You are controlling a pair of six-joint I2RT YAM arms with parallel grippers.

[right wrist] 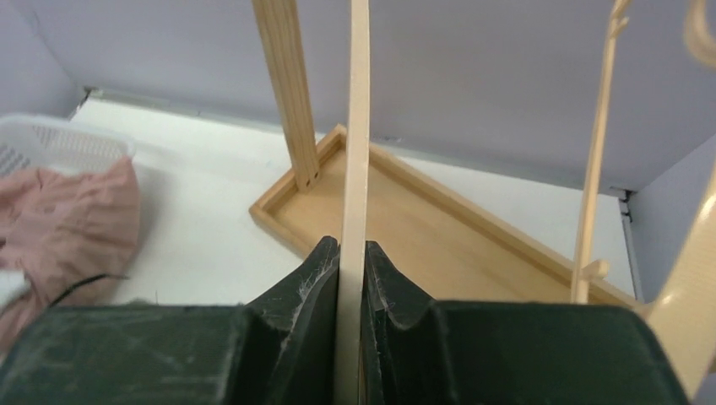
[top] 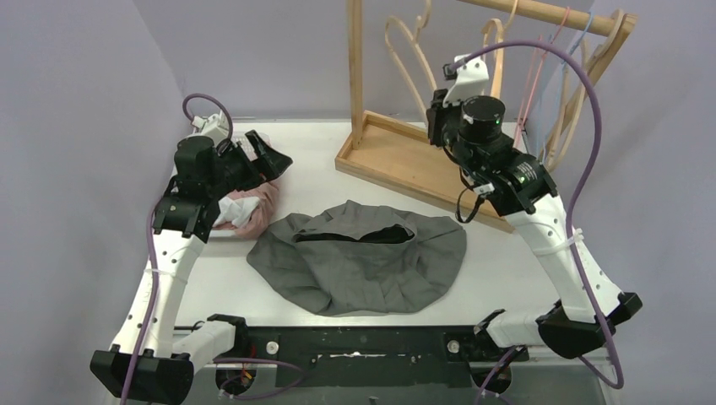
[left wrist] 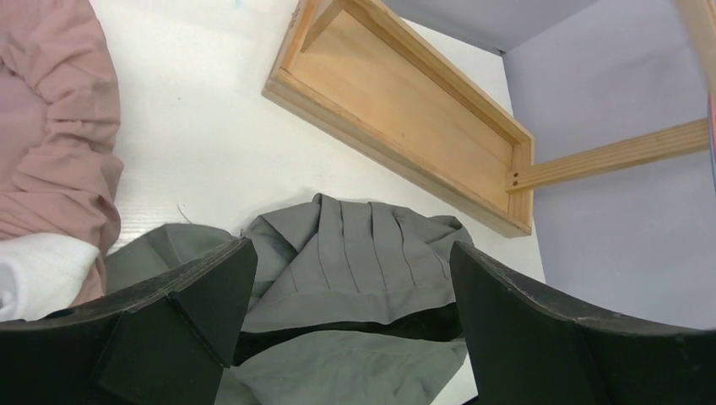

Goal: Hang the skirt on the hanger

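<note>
- At far left, the left gripper (top: 268,159) hangs above the table (top: 507,270). Its wrist view shows the two black fingers (left wrist: 203,287) spread wide apart with nothing between them.
- Just below that arm, a crumpled pink garment (top: 253,207) with a patch of white cloth lies in a white basket (right wrist: 59,143).
- At centre, the grey skirt (top: 363,261) lies spread flat on the table near the front edge. Its dark waist opening faces the back and pleats (left wrist: 371,245) show along the band. Neither gripper touches it.
- Behind the skirt, the wooden rack's base tray (top: 405,160) sits at an angle on the table. An upright post (top: 355,59) rises from the tray's left corner to a top rail (top: 549,13).
- At right, the right gripper (right wrist: 350,278) is raised over the tray, its fingers (right wrist: 308,287) pinched tight on the thin edge of a pale wooden hanger (right wrist: 355,126).
- At far right, more wooden hangers (top: 583,93) hang from the rail.
</note>
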